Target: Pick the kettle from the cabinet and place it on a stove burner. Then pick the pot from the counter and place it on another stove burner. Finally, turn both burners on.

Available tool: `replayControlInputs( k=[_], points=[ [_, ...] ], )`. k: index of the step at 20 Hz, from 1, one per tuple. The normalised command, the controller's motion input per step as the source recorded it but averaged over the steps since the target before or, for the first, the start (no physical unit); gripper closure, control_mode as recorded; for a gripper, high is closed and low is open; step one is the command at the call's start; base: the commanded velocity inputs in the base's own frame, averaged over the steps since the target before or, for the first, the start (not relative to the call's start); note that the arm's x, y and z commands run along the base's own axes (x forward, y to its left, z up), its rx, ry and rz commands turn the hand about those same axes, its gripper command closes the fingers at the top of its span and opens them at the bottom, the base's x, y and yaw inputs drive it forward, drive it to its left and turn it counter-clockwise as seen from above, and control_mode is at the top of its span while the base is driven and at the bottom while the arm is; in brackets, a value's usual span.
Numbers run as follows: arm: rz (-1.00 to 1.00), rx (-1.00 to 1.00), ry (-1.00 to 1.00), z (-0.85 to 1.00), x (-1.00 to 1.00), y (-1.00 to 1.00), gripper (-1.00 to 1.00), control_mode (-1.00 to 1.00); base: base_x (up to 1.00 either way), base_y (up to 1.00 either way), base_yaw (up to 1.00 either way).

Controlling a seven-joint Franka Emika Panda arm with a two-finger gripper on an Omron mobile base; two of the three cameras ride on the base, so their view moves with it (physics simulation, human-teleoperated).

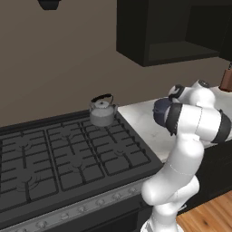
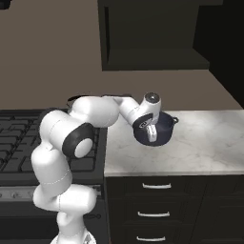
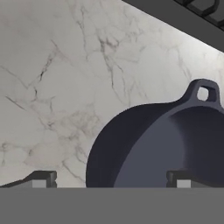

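Observation:
The dark blue-grey pot [image 3: 162,144] sits on the white marble counter [image 3: 57,87], with one loop handle [image 3: 202,92] pointing toward the stove. My gripper [image 3: 111,181] hangs open just above the pot's near rim, one fingertip [image 3: 43,178] outside the wall and the other over the inside. From the right base view, the gripper [image 2: 150,135] reaches down at the pot [image 2: 164,127]. The silver kettle [image 1: 102,111] stands upright on the back right stove burner [image 1: 103,122]. The black cabinet [image 1: 174,34] hangs above the counter, its shelf recess bare.
The wide black range [image 1: 68,154] fills the left side, with a row of knobs [image 1: 97,200] along its front. Dark drawer fronts [image 2: 156,186] sit under the counter [image 2: 209,143]. A brown object [image 1: 225,79] stands at the counter's far right.

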Motion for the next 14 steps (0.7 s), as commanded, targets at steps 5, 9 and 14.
replayControlInputs(
  k=[5,9,14],
  points=[
    [0.0,0.0,0.1,-0.06,0.1,0.0,-1.0,-1.0,0.0,0.0,0.0],
    [0.0,-0.01,0.1,-0.13,0.11,0.0,-1.0,-1.0,0.0,0.0,0.0],
    [0.0,-0.01,0.06,-0.12,0.1,0.0,-1.0,-1.0,0.0,0.0,0.0]
  ],
)
